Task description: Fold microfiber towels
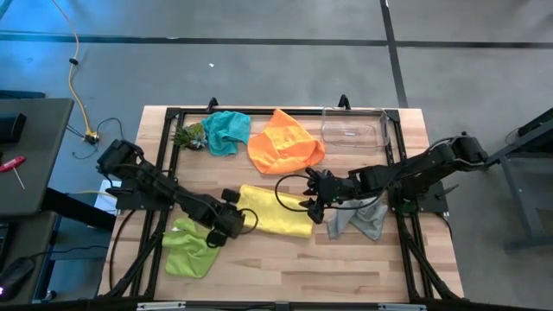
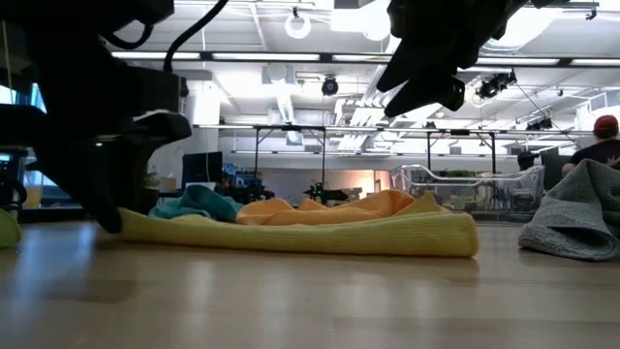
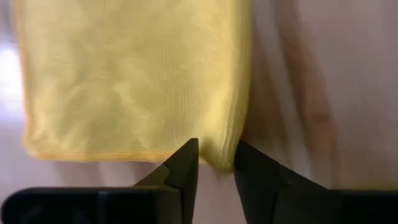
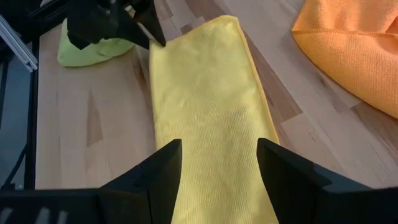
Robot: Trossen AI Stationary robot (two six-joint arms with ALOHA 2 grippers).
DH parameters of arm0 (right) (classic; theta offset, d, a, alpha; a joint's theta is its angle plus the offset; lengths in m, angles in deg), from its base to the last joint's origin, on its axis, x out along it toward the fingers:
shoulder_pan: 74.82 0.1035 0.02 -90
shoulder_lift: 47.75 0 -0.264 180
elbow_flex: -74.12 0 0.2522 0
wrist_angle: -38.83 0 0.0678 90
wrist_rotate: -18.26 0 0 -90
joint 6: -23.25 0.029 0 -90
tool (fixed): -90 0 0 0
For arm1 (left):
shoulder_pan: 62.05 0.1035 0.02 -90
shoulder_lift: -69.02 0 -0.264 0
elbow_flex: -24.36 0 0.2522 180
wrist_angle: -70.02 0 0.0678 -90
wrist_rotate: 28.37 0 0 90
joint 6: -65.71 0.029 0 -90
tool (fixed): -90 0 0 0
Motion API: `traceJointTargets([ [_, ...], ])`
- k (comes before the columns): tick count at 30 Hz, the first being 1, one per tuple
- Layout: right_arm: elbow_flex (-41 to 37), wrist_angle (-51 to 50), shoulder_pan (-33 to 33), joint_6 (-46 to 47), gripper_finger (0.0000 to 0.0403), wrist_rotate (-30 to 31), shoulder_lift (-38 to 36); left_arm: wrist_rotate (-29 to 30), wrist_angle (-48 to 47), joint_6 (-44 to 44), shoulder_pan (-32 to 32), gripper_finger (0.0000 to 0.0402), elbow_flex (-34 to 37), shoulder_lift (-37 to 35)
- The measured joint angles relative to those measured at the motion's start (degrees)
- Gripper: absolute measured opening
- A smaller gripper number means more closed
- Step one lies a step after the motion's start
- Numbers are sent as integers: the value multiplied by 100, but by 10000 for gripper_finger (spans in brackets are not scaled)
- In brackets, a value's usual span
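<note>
The yellow towel point(image 1: 276, 210) lies folded into a long strip across the middle of the table, flat on the wood. My left gripper point(image 3: 216, 168) is down at the strip's left end, shut on its near corner. My right gripper point(image 4: 217, 168) hangs open above the strip's right end, and in the low view it point(image 2: 426, 87) is well clear of the cloth. The teal towel point(image 1: 226, 131) and the orange towel point(image 1: 285, 142) lie crumpled at the back. The grey towel point(image 1: 363, 218) lies at the right, and the lime green towel point(image 1: 190, 246) at the near left. My left gripper pinches the near left corner point(image 3: 219, 155) of the yellow towel between its two fingertips. The fingers slant steeply down onto it from the table's left. Whether they have one layer or several I cannot tell. The towel lies flat on the table, with the corner low.
A clear plastic bin point(image 1: 352, 128) stands at the back right. A small green spiky object point(image 1: 190, 136) sits beside the teal towel. Black frame rails run along the table's left, right and far sides. Bare wood shows along the near edge.
</note>
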Motion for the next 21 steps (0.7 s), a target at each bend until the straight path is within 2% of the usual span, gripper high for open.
traceJointTargets([
  [10,0,17,0,49,201,-1,0,-25,-154,0,14,8,0,-31],
  [13,0,-61,-2,62,194,-163,0,-51,-136,-11,12,8,0,-31],
  [17,0,-574,0,219,152,-190,65,-73,-152,-290,13,24,0,-31],
  [21,0,-781,0,165,91,-274,136,-478,-281,-403,-1,29,0,-33],
])
